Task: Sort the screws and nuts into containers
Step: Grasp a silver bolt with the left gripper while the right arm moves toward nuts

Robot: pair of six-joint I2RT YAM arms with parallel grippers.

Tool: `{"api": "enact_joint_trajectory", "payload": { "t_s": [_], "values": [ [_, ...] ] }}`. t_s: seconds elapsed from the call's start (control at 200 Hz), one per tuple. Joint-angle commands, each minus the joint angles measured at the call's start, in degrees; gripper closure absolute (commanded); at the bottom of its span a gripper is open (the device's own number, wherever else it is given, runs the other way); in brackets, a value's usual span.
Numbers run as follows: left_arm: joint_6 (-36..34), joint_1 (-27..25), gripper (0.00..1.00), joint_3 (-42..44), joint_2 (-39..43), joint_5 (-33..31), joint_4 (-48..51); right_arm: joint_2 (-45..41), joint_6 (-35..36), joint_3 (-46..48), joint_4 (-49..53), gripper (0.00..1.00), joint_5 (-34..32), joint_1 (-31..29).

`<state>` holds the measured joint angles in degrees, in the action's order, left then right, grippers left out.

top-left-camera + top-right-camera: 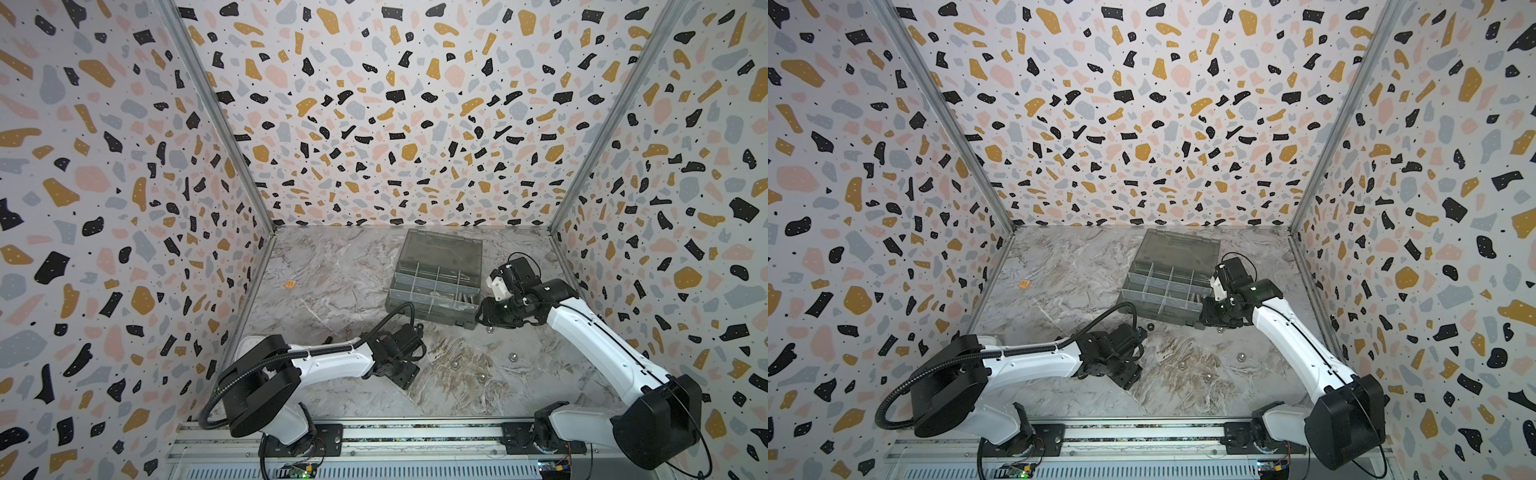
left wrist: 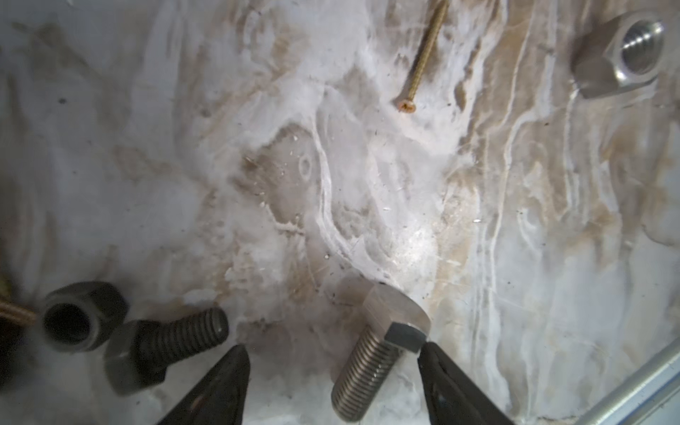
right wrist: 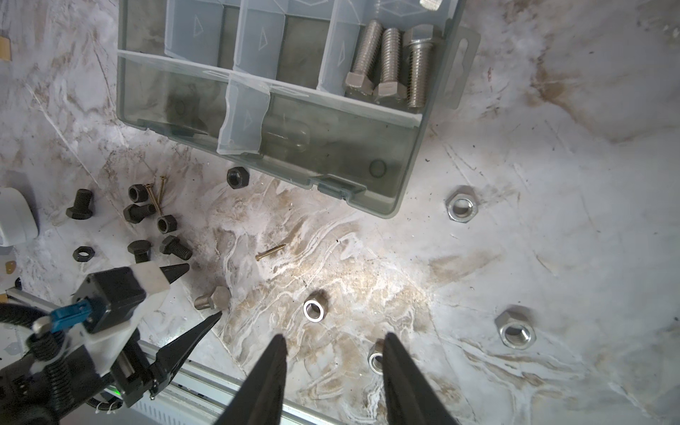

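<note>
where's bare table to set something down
Bare marble left of the organiser box, out past the orange marker. Crowded: black bolts and nuts off the box's front corner; silver nuts scattered across the front right.

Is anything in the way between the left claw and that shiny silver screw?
No, nothing visible. The silver screw lies on the table, right between the open fingers of the left gripper. The black screw and black nut sit off to one side, outside the fingers.
</note>
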<state>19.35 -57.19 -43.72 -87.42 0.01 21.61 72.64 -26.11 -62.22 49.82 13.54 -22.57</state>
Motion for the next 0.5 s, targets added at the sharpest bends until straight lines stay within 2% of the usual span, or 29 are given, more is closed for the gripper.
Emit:
{"api": "enact_joint_trajectory", "payload": {
  "t_s": [0.0, 0.195, 0.496],
  "values": [
    [0.7, -0.4, 0.28, 0.0, -0.9, 0.2, -1.5, -2.1, -0.7, 0.5, 2.4, 0.55, -0.2, -0.3],
    [0.7, -0.6, 0.38, -0.4, -2.7, 1.5, -1.9, -2.7, -0.7, 0.7, 2.9, 0.55, -0.7, 0.1],
    [-0.6, -0.6, 0.69, -1.4, -4.1, 4.1, -1.3, -3.1, -0.1, 0.1, 3.8, 0.55, -0.8, 1.2]
  ]
}}
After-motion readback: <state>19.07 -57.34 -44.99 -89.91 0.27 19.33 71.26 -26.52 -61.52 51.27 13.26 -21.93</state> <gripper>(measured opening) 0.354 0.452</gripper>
